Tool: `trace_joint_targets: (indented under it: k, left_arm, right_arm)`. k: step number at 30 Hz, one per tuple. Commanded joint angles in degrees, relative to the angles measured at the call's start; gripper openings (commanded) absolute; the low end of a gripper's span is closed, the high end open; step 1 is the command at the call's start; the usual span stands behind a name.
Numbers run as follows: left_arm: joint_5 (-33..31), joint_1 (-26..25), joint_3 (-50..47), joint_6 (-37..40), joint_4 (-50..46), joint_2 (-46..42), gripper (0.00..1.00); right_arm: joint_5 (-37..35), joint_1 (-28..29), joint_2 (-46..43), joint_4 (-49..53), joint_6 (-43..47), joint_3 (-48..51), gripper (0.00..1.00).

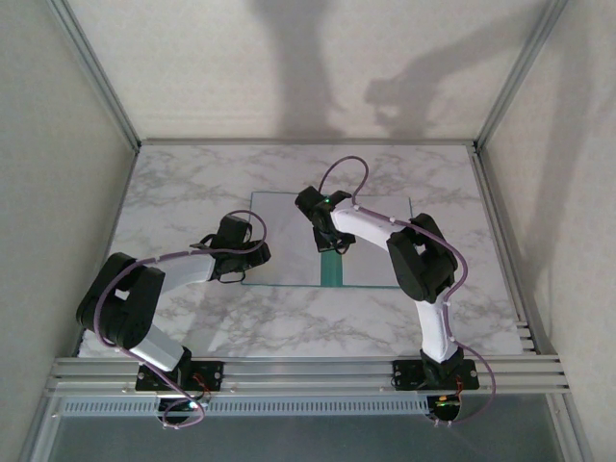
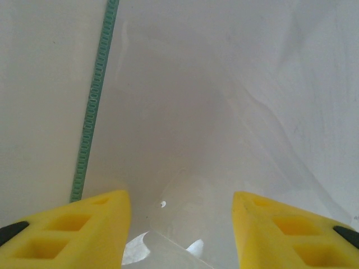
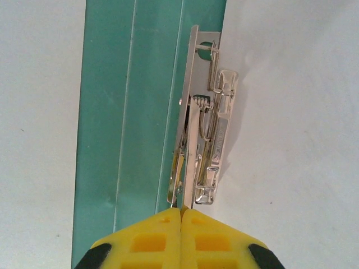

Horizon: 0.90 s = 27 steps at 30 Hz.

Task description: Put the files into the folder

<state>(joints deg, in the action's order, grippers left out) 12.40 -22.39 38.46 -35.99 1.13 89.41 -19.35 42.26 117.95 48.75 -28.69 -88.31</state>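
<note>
— At the middle of the marble table (image 1: 192, 318) the folder (image 1: 330, 273) lies open and flat, its teal fold running near to far. How far along would you call it?

— Well on, I'd judge, but not finished. White files (image 1: 287, 245) cover the leaves on both the left and the right of the fold, so only that teal strip shows from above. The sheets are on the folder; whether they are fastened I cannot tell

— What about the clip?

— The metal fastener (image 3: 203, 123) sits just beside the fold, at the edge of one white sheet. The right gripper (image 3: 180, 212) has its fingers pressed together, tips touching the end of the clip's lever. If that thin lever is nipped between them, it is too fine to see

— And the other arm?

— The left gripper (image 2: 180, 202) is at the folder's left edge, fingers about half apart over white paper. A sheet seems to lift at one side of its view, yet nothing is plainly pinched. A green toothed strip (image 2: 92, 112) runs along the other side

— So what's left?

— Likely settling the sheets under the clip, pressing it down, and closing the cover
</note>
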Motion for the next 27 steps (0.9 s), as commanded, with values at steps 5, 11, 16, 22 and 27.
trace_joint_targets:
  k: [5, 11, 16, 22, 27]
  left_arm:
    - [0.7, 0.5, -0.8, 0.7, -1.2, 2.1, 0.51]
    - [0.7, 0.4, -0.4, 0.6, -1.3, 2.4, 0.51]
    - [0.8, 0.4, -0.2, 0.7, -1.5, 2.6, 0.50]
    - [0.8, 0.4, -0.1, 0.7, -1.4, 2.9, 0.49]
    - [0.9, 0.4, -0.2, 0.6, -1.3, 3.0, 0.49]
  right_arm:
    - [-1.7, 0.0, 2.4, 4.2, 2.0, 0.7, 0.00]
    - [-2.5, 0.0, 3.0, 2.6, 2.2, 2.7, 0.00]
    - [-2.4, 0.0, 4.2, 1.0, 2.0, 3.9, 0.00]
    - [-1.1, 0.0, 5.1, -1.4, 1.4, 5.8, 0.00]
    - [-1.3, 0.0, 6.1, -2.2, 1.0, 6.8, 0.00]
